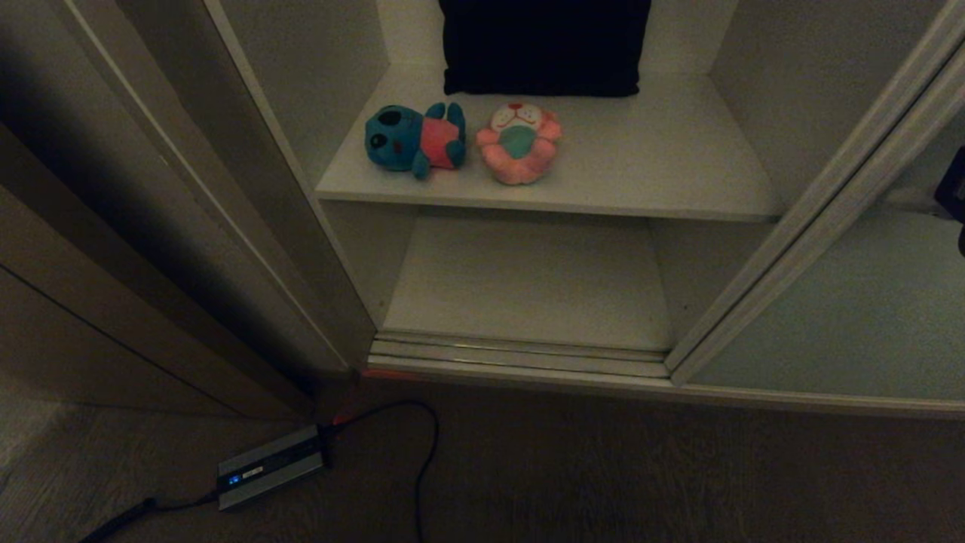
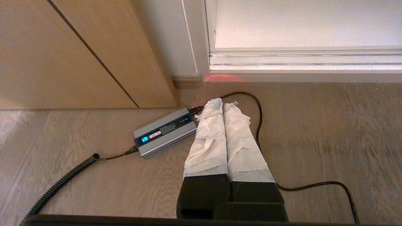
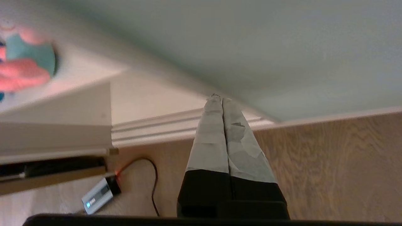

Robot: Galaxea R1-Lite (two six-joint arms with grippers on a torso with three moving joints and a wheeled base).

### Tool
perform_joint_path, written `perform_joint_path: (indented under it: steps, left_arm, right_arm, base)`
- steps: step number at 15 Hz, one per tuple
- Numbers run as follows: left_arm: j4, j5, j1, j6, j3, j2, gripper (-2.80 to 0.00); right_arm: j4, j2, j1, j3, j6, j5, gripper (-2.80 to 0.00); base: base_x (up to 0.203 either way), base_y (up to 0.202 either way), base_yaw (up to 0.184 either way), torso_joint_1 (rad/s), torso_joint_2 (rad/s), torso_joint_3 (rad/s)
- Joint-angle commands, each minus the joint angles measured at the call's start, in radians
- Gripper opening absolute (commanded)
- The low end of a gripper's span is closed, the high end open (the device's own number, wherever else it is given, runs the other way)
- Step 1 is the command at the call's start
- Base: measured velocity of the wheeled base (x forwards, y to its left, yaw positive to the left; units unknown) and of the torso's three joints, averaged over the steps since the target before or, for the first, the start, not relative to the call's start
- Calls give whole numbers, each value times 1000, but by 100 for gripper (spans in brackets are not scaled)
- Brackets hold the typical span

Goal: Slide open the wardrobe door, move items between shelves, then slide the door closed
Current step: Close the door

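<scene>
Because the sliding wardrobe door [image 1: 844, 302] already stands aside at the right of the opening, the exposed bay shows both items on the upper shelf [image 1: 641, 173]: the blue plush toy [image 1: 413, 139] and the pink plush toy [image 1: 519, 142] lie side by side, near but apart, in front of the black cushion [image 1: 544, 45]. The lower shelf [image 1: 528, 279] holds nothing that can be seen.

Right gripper [image 3: 219, 98]: fingers pressed together, nothing between them, tips close to the door's framed edge; contact with it cannot be confirmed. Only a dark sliver of that arm shows at the head view's right border. Left gripper [image 2: 224, 103]: fingers likewise clenched and empty, hanging low over the floor [image 2: 314, 141] above a grey power adapter [image 2: 165, 131] and its cable [image 2: 260, 119].

Judged risks from here:
- Clenched fingers cannot take a toy; they must spread before the reach, or they would only shove the plush back against the cushion.
- The toys lie close together, so a wide grasp on one may drag or pinch the other.
- The right gripper travels near the door frame; a swing toward the shelf could clip that edge and nudge the panel along its track [image 1: 520, 354].
- Soft plush may slip from a shallow pinch and drop to the floor.
- The cable lies before the wardrobe, a snag hazard if the base drives.
</scene>
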Motion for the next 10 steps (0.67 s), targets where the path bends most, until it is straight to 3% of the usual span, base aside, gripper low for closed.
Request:
perform_joint_path:
  steps: [1, 10]
  left_arm:
    - [-1, 0, 0, 0, 0, 2, -280]
    - [-1, 0, 0, 0, 0, 2, -280]
  right_arm:
    - [-18, 51, 1, -14, 14, 2, -280]
    - [-26, 86, 6, -44, 19, 4, -280]
  base:
    - [0, 0, 0, 0, 0, 0]
    - [0, 0, 0, 0, 0, 0]
